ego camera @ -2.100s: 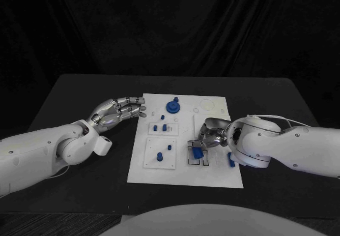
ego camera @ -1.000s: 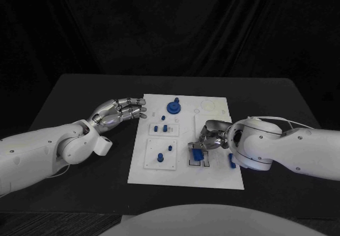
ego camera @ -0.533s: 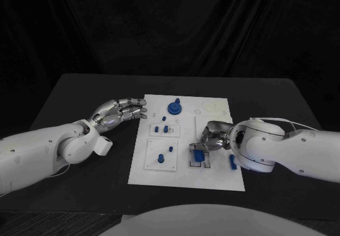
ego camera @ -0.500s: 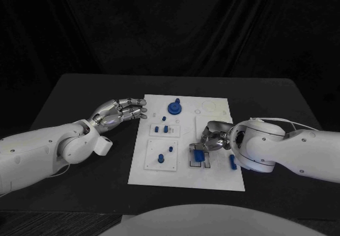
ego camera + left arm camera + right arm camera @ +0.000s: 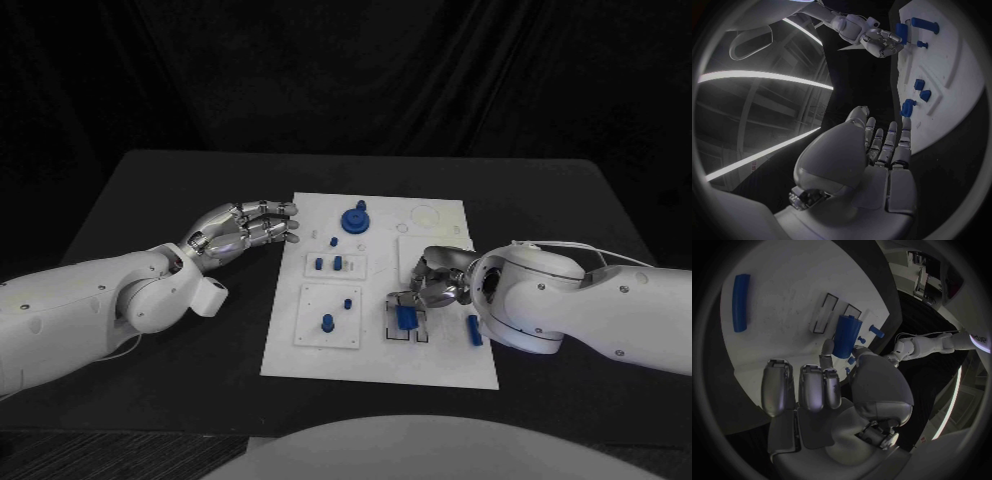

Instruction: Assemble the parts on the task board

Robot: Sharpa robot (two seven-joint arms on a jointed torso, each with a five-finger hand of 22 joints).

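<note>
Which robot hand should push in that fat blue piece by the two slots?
Probably the right hand. Its fingers already hang over the blue cylinder on the task board. The left hand hovers beside the board's far left edge, fingers apart, holding nothing.

One white task board [image 5: 378,355] sits on one black table [image 5: 159,190]. Blue parts on the board, best I can count from the head view: one big round knob-like piece [image 5: 353,215] at the far end, two tiny pegs [image 5: 332,239] near it, two short pegs [image 5: 327,262] side by side, one small peg [image 5: 348,300], one rounded peg [image 5: 326,322], one cylinder [image 5: 407,318] over the slots, and one bar [image 5: 473,329] lying flat. That makes nine parts. Two robot hands, the left [image 5: 238,228] and the right [image 5: 433,283].
</note>
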